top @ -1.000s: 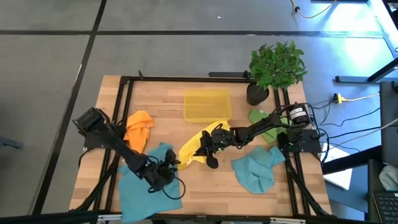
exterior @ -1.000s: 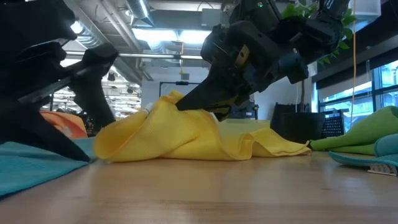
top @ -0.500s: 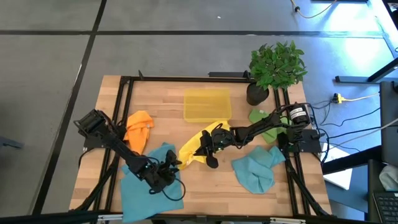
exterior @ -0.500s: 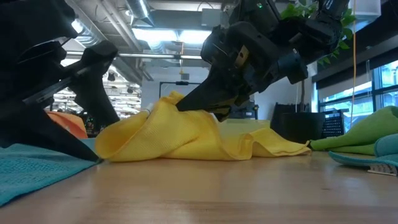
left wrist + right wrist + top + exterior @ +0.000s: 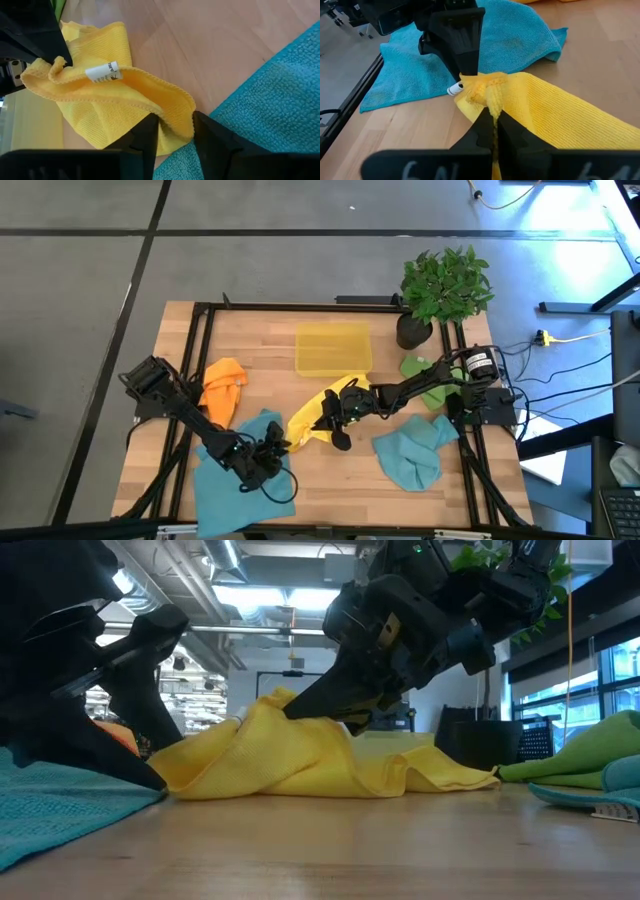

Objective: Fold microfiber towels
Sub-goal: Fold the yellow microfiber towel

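Fingers of the left gripper [image 5: 173, 131] straddle a corner fold of the yellow towel [image 5: 312, 417], one finger on each side of its stitched edge; we see them narrowed about the cloth, though we cannot tell whether they already pinch it. Just beside them lies a teal towel [image 5: 233, 476], spread flat under the left arm on the worktop [image 5: 330, 485]. In the right wrist view, the right gripper [image 5: 492, 121] has its fingers shut on a bunched ridge of the same yellow towel, with the left gripper's dark fingers touching the cloth's far tip, where a white label [image 5: 104, 72] sticks out. From the low view we see the yellow towel draped in a hump between the two grippers, its trailing edge resting on the wood. Beyond the right gripper's fingers, a second teal towel [image 5: 410, 452] lies crumpled, and a green towel [image 5: 427, 380] sits near the plant [image 5: 444, 285]. An orange towel [image 5: 224, 386] lies bunched beside the left arm. A yellow bin [image 5: 333, 348] stands just behind the yellow towel.
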Motion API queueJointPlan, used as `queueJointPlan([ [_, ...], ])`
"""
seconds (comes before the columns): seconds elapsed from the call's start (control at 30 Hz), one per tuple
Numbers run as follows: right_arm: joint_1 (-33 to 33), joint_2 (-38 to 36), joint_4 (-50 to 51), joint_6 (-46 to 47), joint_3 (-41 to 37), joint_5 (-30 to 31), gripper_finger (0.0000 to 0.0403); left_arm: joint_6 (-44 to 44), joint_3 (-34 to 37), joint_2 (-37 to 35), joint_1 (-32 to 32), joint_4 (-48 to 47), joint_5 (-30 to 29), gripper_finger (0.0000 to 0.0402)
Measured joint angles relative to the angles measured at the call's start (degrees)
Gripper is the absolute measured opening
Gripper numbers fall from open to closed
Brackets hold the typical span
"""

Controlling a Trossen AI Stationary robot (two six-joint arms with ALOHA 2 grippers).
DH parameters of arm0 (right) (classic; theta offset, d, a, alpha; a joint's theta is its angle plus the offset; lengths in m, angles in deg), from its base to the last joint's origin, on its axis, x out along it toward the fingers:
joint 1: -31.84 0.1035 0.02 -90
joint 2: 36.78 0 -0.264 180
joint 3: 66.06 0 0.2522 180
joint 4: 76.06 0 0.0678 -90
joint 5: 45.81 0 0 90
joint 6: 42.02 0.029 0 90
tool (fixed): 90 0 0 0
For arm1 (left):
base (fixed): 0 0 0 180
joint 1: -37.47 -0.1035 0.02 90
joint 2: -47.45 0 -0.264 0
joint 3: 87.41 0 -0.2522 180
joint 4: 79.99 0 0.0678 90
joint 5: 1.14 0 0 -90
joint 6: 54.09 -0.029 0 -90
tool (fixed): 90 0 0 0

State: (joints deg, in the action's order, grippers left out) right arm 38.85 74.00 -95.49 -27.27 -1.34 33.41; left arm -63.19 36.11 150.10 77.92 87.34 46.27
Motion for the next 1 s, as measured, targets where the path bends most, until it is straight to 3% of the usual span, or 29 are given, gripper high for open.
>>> queueJointPlan([
  [0.43, 0.0, 0.0, 0.86, 0.22, 0.02, -2.2, 0.0006, 1.59, 0.06, 0.04, 0.04, -1.33, -0.45, 0.0005],
  [1.0, 2.72, 0.0, 1.42, 0.17, 0.04, -7.57, 0.0006, 6.15, -3.55, -8.15, -0.32, -8.15, 0.74, 0.0],
])
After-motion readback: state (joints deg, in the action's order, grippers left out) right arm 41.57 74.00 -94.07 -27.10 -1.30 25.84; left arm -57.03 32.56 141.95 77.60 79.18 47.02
